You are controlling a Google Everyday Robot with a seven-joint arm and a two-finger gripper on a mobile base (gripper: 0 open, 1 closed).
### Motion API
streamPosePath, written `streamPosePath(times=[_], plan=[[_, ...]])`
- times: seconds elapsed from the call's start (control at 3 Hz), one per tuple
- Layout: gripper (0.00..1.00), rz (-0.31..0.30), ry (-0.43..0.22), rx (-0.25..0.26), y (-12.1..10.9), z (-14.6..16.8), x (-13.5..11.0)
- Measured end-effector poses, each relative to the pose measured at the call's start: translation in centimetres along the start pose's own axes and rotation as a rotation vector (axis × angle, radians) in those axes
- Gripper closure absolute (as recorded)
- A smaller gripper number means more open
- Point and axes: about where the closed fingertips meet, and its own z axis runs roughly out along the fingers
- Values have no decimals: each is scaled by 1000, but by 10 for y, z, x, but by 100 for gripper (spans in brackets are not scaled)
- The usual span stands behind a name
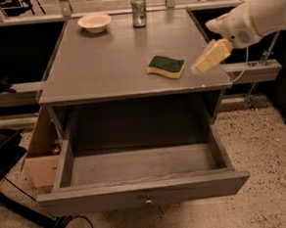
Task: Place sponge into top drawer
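Only one camera view, so here goes: the step in hand looks like the reach before the pick. I'd bring the tool straight down over the green-topped yellow foam sponge point(166, 66) rather than sliding in from the right, since a sideways nudge would probably skate it across the flat grey counter point(105, 59). The sponge lies flat on the near-right part of the counter with nothing touching it, so a top-down pinch across its short side should work. The wide grey top drawer point(143, 192) sits pulled out below, so the drop afterwards looks easy, just clear the counter's near edge first. Pose-wise, the white arm point(254, 17) reaches in from the far right, angled down and to the left. The cream end effector point(209, 57) hangs just beside the sponge's right end, apart from it. Spread or pressed together? Honestly can't tell. The cream bowl point(94, 22) and metal can point(138, 11) sit far back, well clear.
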Motion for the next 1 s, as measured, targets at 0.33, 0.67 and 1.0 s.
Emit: streamPosePath(times=[0.33,0.67,1.0], plan=[[0,11,-6,-15,-7,19,2],[0,9,14,-34,-7,37,2],[0,21,37,-73,-21,80,9]])
